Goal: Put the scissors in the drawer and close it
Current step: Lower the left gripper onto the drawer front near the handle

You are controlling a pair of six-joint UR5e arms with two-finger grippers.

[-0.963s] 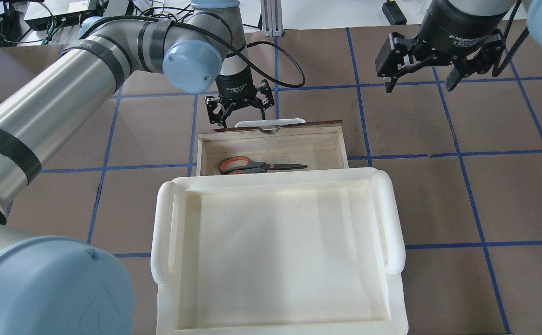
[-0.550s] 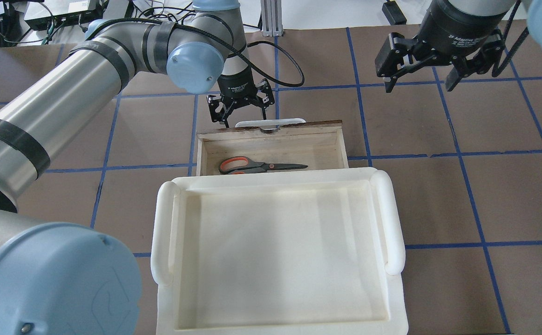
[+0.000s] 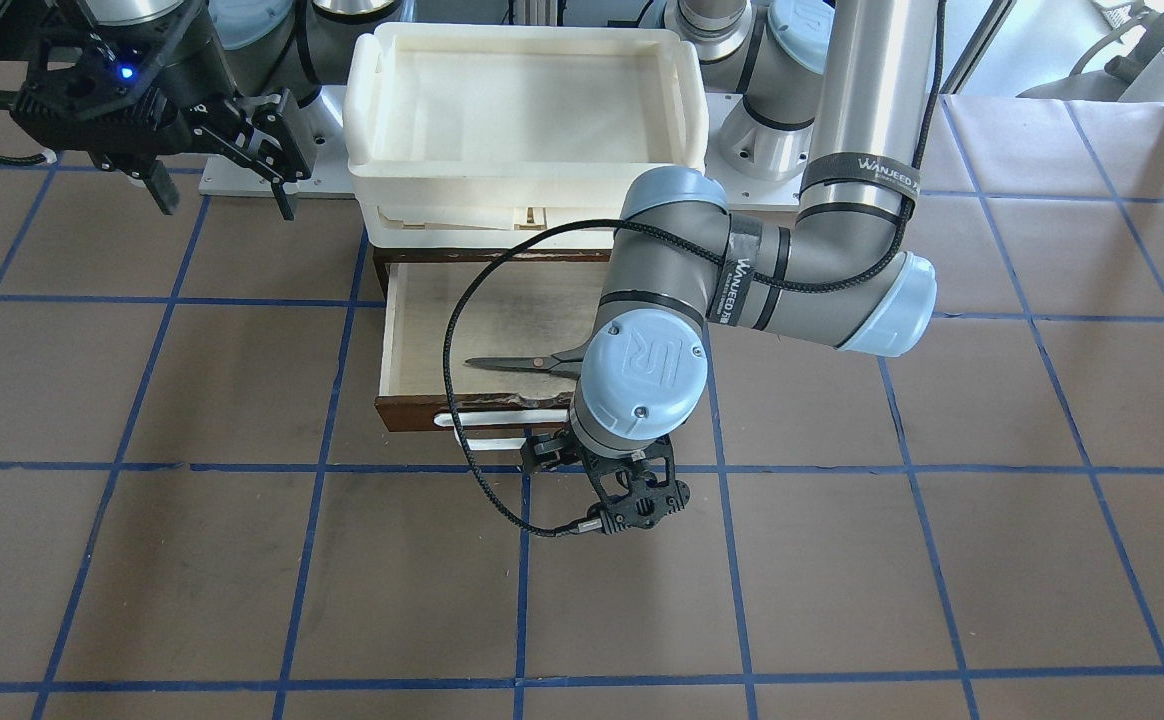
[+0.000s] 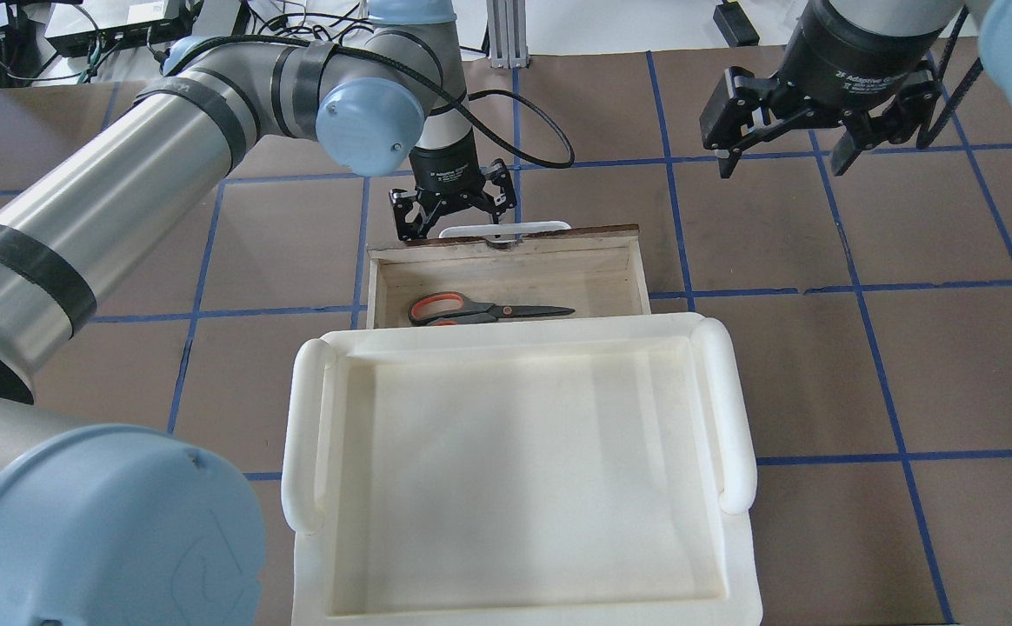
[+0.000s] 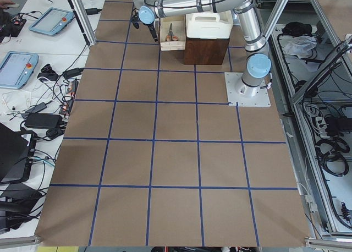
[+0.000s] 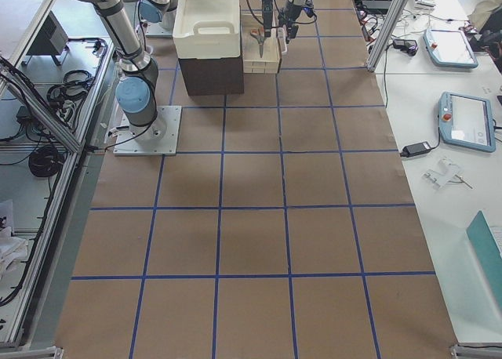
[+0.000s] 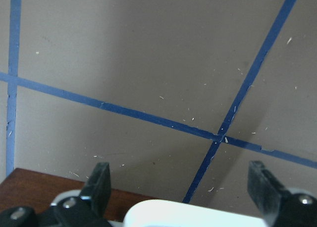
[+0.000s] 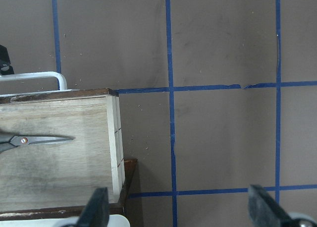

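Progress: first step judged complete; the scissors [image 4: 490,309] lie flat on the pale floor of the drawer [image 4: 633,265], blades pointing toward the robot's right, handles partly hidden behind the left wrist in the front view; no other item is seen in the drawer. Outstanding: the drawer stands pulled out and is not yet closed. The left gripper [image 4: 453,223] hangs just beyond the drawer front at the white handle [image 4: 545,225], fingers spread wide and holding nothing; contact with the handle cannot be confirmed. The right gripper [image 4: 782,163] hangs well apart over the table, fingers likewise spread and holding nothing. The tray sits on top of the cabinet, above the drawer's rear portion.
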